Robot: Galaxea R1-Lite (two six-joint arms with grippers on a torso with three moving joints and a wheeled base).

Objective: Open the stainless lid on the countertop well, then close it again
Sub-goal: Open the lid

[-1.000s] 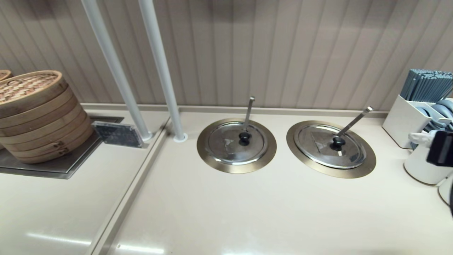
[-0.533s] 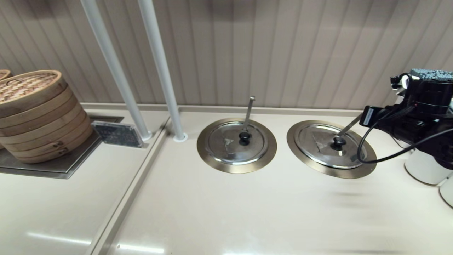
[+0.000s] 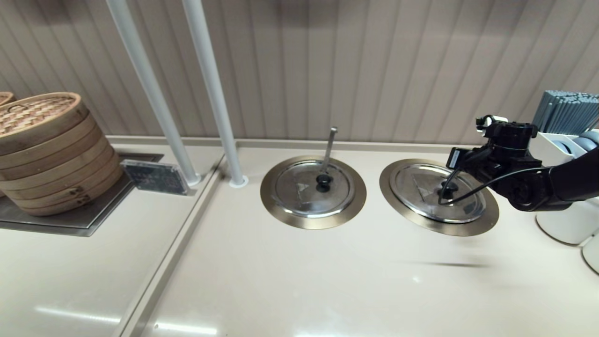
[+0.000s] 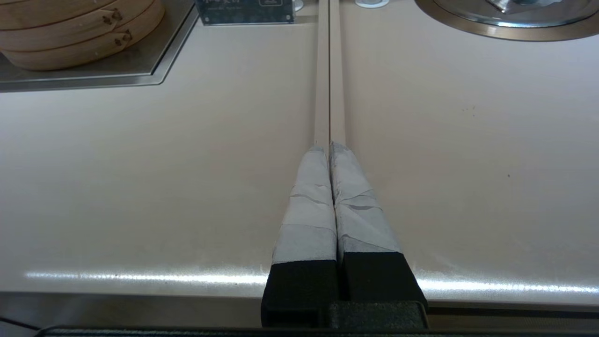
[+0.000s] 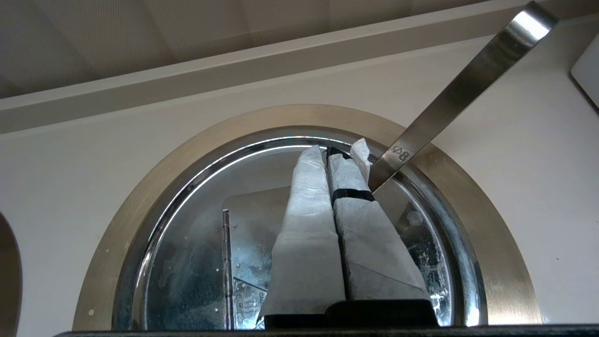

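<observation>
Nearest you, your left gripper rests low over the pale beige countertop, its taped fingers pressed together with nothing between them, lined up along the counter's seam. Further out on your right, your right gripper hangs over the round shiny stainless lid, its wrapped fingers also closed on nothing, tips just beside the slanted steel ladle handle. That lid lies flat and shut in the countertop well with its wide brushed-metal ring; the small black knob shows below the arm's cable. To its left sits the twin steel lid with the upright ladle handle. Farthest left stands a stack of round bamboo steamers.
</observation>
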